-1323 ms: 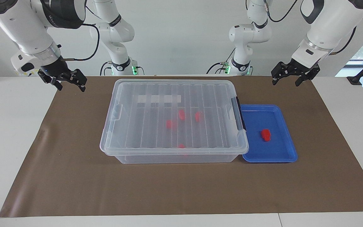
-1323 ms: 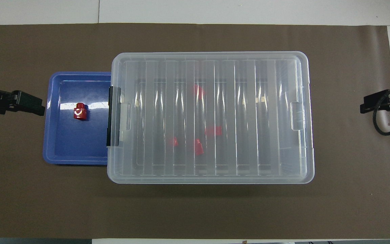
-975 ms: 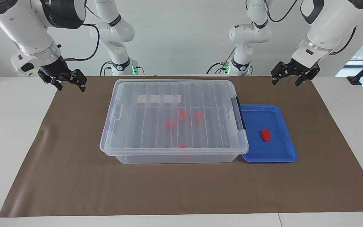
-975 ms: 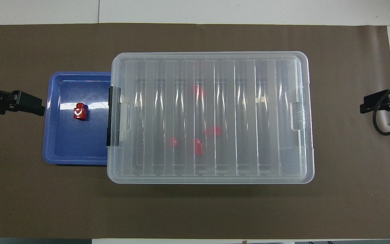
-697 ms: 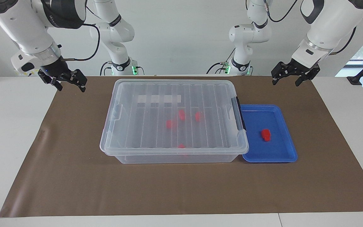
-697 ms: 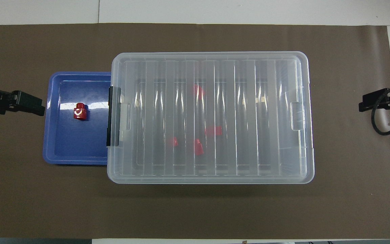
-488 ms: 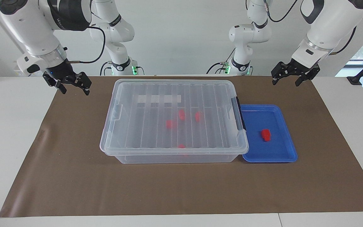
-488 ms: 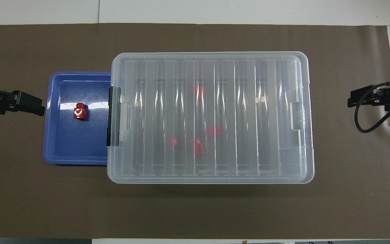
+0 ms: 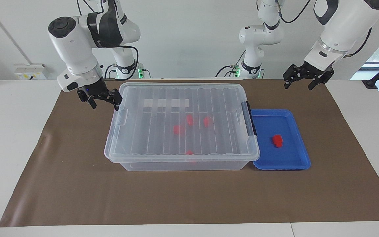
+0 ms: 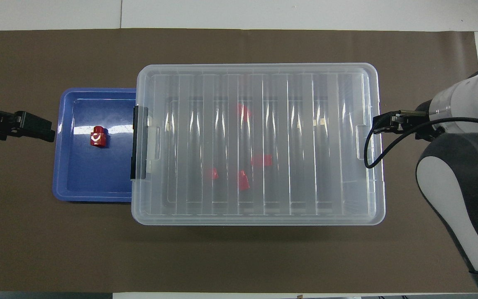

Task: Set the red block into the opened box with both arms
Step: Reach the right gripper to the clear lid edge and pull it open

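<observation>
Facing view.
- Box (image 9: 182,126): at mid-mat, ribbed lid still seated, black latch at the end nearest the tray. Not yet opened.
- Several red blocks already inside, seen through the lid.
- Red block (image 9: 277,140): lying loose in the blue tray (image 9: 299,161), which sits against the box's latch end. Not yet picked.
- Right gripper (image 9: 101,98): low beside the box's unlatched end, near the middle of that end, jaws spread wide, nothing held. No contact with the lid to be made out.
- Left gripper (image 9: 308,78): raised over the mat, beside the tray's outer end, well apart from the box, jaws spread, empty, waiting.

Overhead view.
- Box (image 10: 259,68): lid covering the whole opening.
- Red block (image 10: 98,137): in the blue tray (image 10: 93,195), near the box's latch.
- Right gripper (image 10: 388,124): at the edge of the box's unlatched end.
- Left gripper (image 10: 35,126): just outside the tray's outer rim.

Progress, as judged: opening stage only beginning; lid lift, block pick and drop into the box all outstanding.
</observation>
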`<state>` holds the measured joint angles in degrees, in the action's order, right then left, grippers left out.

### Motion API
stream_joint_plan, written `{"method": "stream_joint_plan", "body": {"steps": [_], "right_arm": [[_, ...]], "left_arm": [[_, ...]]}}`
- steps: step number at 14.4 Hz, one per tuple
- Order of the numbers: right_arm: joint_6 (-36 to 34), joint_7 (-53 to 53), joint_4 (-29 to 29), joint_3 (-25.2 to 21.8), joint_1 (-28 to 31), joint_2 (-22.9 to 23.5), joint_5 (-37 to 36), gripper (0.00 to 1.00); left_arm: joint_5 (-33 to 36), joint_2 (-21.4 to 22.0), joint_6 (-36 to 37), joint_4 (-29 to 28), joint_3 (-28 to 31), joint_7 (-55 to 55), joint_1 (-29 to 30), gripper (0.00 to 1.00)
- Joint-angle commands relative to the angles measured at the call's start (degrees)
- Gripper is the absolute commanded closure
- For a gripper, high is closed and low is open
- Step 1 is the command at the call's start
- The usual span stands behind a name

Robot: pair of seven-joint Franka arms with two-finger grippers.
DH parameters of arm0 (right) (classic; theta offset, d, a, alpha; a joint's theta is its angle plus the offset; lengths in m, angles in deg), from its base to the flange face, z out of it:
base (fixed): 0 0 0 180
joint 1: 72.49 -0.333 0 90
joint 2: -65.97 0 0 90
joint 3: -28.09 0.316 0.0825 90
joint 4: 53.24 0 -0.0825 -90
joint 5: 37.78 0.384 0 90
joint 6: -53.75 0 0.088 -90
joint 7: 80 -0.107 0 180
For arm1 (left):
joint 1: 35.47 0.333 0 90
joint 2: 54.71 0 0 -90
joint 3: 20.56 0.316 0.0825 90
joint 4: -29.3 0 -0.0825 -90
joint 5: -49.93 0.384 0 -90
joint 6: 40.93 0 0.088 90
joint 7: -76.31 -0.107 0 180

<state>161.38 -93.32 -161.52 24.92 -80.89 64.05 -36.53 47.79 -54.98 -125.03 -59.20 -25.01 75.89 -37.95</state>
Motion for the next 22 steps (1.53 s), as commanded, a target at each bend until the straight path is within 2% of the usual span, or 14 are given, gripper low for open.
{"method": "stream_joint_plan", "body": {"steps": [1,9,15,19,22], "right_arm": [[4.4,0.0,-5.0,0.1,0.6,-0.5,0.7,0.0],[7.5,4.4,-9.8,0.0,1.8,-1.0,0.7,0.0],[7.8,11.0,-10.3,0.0,5.7,-1.1,0.6,0.0],[7.8,17.0,-10.1,-0.1,9.0,-0.9,-0.2,0.0],[7.8,20.5,-10.0,-0.1,11.1,-0.8,-0.3,0.0]], "left_arm": [[-0.9,1.1,0.6,-1.0,0.1,-0.5,0.5,0.0],[-0.9,1.1,0.6,-1.0,0.0,-0.1,0.5,0.0],[-0.9,1.1,-0.1,-1.1,0.0,0.2,0.0,0.0],[-0.9,2.4,-8.7,-6.4,0.0,-0.1,0.5,0.0],[-0.9,1.7,-16.0,-11.1,0.0,-0.2,0.5,0.0]]}}
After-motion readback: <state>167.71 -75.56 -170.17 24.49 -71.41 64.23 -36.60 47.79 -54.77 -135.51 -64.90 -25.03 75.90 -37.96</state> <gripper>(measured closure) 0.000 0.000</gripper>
